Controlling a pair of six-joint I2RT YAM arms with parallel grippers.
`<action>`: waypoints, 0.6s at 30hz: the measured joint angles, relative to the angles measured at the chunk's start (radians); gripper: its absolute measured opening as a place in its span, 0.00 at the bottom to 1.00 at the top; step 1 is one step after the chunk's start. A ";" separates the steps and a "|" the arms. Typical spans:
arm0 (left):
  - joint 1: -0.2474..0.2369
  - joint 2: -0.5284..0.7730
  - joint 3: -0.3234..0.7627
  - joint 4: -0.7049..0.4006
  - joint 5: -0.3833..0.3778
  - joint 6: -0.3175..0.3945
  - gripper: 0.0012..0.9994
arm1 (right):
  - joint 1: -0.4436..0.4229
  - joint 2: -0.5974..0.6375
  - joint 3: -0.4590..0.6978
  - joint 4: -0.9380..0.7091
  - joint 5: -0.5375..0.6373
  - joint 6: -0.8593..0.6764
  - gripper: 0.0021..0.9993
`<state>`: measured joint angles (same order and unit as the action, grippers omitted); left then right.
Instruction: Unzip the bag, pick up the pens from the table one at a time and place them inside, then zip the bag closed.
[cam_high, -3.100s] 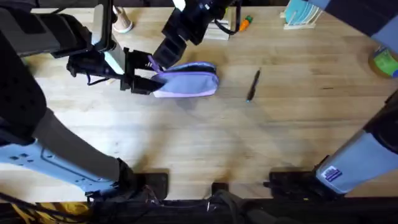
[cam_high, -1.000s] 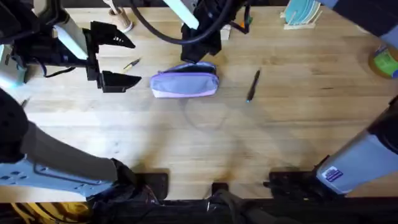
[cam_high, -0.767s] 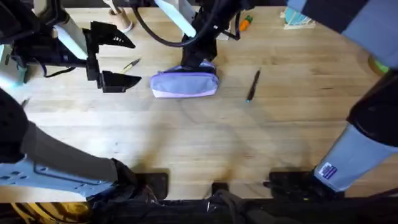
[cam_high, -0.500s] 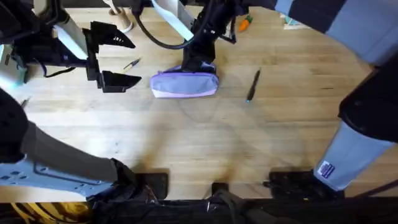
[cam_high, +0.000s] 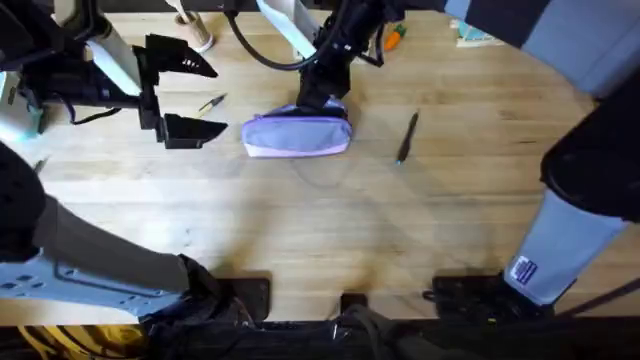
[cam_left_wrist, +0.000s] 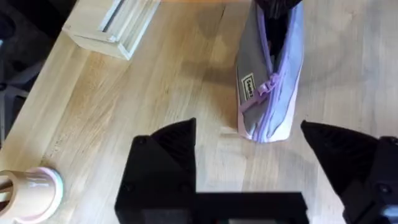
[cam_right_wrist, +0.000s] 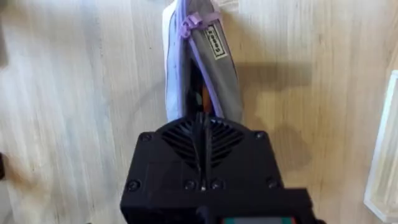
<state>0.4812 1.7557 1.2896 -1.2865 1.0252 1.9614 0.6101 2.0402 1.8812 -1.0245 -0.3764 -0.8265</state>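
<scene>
The soft lavender pencil pouch (cam_high: 297, 134) will likely buckle, so grip its zipper pull (cam_left_wrist: 268, 85); left gripper (cam_high: 190, 97) stands wide open, empty; right gripper (cam_high: 318, 100) is shut.

The bench (cam_high: 330, 230) is a light wooden butcher-block top with visible plank grain. A lavender bag (cam_high: 297, 134) lies lengthwise on it toward the far middle. A black pen (cam_high: 406, 137) lies to the bag's right, well apart from it. A yellowish pen (cam_high: 211, 102) lies to the bag's left, about level with its far side. A small orange toy (cam_high: 396, 36) sits at the far edge, and a pale wooden block (cam_left_wrist: 111, 26) rests on the boards nearby.
</scene>
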 joint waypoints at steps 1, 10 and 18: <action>0.000 0.000 0.000 0.000 0.000 0.000 0.99 | 0.000 0.009 0.000 0.000 -0.002 0.000 0.03; 0.000 0.000 0.000 0.001 0.000 0.000 0.99 | 0.000 0.101 0.000 0.026 -0.042 0.004 0.03; 0.000 0.000 0.000 0.005 0.000 0.000 0.99 | 0.014 0.179 0.000 0.058 -0.135 0.026 0.03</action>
<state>0.4812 1.7557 1.2896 -1.2819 1.0252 1.9614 0.6239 2.2188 1.8812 -0.9666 -0.5114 -0.8000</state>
